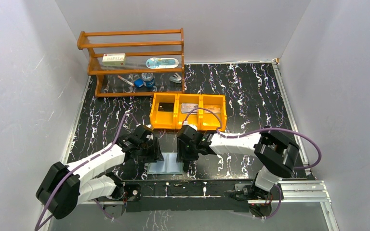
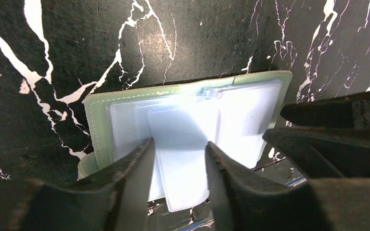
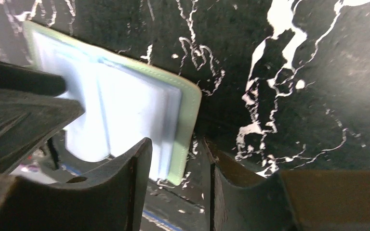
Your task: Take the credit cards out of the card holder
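Observation:
The card holder [image 1: 166,167] lies open on the black marbled table near the front edge, green border up, pale glossy pockets showing [image 2: 250,110]. My left gripper [image 1: 153,155] stands over its left half, jaws open, with a pale pocket leaf [image 2: 180,178] showing between the fingers. My right gripper [image 1: 189,158] is at its right side, open, and the holder's green right edge [image 3: 185,139] sits in the gap [image 3: 178,154] without touching either finger. A black card [image 1: 165,107], a silver-grey card [image 1: 189,107] and a third card [image 1: 212,110] lie in the orange tray [image 1: 189,126].
A wooden rack [image 1: 131,45] stands at the back left with a white box [image 1: 114,58], an oval tin [image 1: 162,62] and small items. The orange tray is just beyond both grippers. A metal rail [image 1: 298,190] runs along the near edge. White walls enclose the table.

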Robot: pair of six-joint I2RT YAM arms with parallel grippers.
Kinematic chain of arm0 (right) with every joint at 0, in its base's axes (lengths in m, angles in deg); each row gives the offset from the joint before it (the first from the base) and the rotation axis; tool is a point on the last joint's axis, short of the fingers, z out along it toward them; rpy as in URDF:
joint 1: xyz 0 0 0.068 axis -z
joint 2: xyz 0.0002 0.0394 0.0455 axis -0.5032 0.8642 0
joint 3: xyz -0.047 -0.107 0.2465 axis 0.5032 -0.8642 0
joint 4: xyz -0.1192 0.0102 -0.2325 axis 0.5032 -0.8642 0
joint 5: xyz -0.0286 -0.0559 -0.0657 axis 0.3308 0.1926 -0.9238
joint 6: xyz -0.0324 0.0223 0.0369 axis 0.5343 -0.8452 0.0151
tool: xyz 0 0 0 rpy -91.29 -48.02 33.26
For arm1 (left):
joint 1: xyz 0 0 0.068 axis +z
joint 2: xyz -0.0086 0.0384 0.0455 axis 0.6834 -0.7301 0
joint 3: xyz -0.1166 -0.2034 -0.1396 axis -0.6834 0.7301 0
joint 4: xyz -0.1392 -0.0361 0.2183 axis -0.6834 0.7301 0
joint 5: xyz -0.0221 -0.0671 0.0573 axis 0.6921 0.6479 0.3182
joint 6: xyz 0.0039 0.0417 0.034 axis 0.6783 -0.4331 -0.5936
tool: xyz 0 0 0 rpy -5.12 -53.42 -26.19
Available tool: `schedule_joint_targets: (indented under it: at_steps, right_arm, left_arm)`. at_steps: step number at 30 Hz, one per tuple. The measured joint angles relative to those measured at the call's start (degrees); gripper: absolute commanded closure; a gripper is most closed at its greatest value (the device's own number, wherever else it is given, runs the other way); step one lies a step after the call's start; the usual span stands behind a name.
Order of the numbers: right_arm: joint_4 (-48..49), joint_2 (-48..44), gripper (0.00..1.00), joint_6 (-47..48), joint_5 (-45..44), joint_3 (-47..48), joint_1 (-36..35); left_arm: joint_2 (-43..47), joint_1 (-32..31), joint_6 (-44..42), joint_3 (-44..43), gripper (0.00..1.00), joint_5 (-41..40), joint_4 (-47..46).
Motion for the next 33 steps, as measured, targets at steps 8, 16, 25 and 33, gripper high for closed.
schedule_joint_targets:
  at_steps: [8, 16, 25, 33]
  right_arm:
    - [-8.37, 2.93, 0.51, 3.58, -6.36, 4.87, 0.0]
    - [-9.27, 2.93, 0.49, 4.63, -7.06, 5.09, 0.02]
    - [-5.7, 2.62, 0.46, 4.13, -3.85, 4.85, 0.02]
    - [-5.53, -1.66, 0.48, 2.4, -3.89, 2.49, 0.17]
  left_arm:
    - [5.29, -1.11, 1.33, -1.4, 0.32, -9.03, 5.68]
    - [7.96, -1.09, 3.23, -2.86, 0.3, -15.63, 10.34]
    - [0.87, -1.09, 2.95, -1.38, 0.46, -11.08, 7.23]
    - [2.08, -1.73, 4.44, 0.59, 0.5, -6.4, 2.62]
